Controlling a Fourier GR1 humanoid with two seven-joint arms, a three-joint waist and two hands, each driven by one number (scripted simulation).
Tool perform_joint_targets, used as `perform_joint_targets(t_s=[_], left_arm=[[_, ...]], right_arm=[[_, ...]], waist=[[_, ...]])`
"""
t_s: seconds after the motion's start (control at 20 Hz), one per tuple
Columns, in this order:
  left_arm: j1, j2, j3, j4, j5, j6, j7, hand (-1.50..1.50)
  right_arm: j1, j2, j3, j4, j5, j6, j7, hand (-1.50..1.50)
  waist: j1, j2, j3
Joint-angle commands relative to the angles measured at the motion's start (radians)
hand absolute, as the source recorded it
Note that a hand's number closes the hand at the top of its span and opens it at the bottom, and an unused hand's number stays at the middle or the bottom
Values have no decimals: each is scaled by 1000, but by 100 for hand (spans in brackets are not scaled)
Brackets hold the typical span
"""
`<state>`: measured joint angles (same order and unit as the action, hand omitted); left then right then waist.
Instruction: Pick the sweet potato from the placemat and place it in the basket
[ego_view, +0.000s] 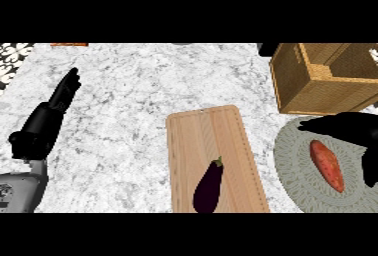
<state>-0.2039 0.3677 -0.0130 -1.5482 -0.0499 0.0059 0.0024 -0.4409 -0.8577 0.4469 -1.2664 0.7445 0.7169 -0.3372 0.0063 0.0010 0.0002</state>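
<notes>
An orange sweet potato (327, 165) lies lengthwise on a round grey-green placemat (301, 179) at the lower right. My right hand (353, 129) hovers over the mat's far part, just beyond the sweet potato, with fingers spread and the thumb down along the right edge; nothing is held. A wooden basket (304, 85) stands at the upper right, behind the mat. At the left, my left hand (57, 102) rests open with straight fingers pointing away.
A long wooden cutting board (212, 134) lies in the middle of the marble counter, with a dark purple eggplant (209, 185) on its near end. Patterned tiles (15, 54) show at the far left corner.
</notes>
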Motion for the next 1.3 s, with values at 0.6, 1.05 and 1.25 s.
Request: perform_joint_targets(t_s=[0.6, 1.05, 1.25], left_arm=[[-9, -28, 79, 11, -32, -72, -8, 0], [-27, -81, 76, -18, -67, -67, 42, 0], [-4, -79, 90, 20, -92, -79, -42, 0]], right_arm=[[74, 155, -95, 78, 177, -81, -111, -150], [36, 180, -135, 157, 258, -60, -180, -150], [86, 202, -148, 255, 320, -172, -200, -150]], waist=[[-5, -1, 0], [-2, 0, 0], [-3, 0, 0]])
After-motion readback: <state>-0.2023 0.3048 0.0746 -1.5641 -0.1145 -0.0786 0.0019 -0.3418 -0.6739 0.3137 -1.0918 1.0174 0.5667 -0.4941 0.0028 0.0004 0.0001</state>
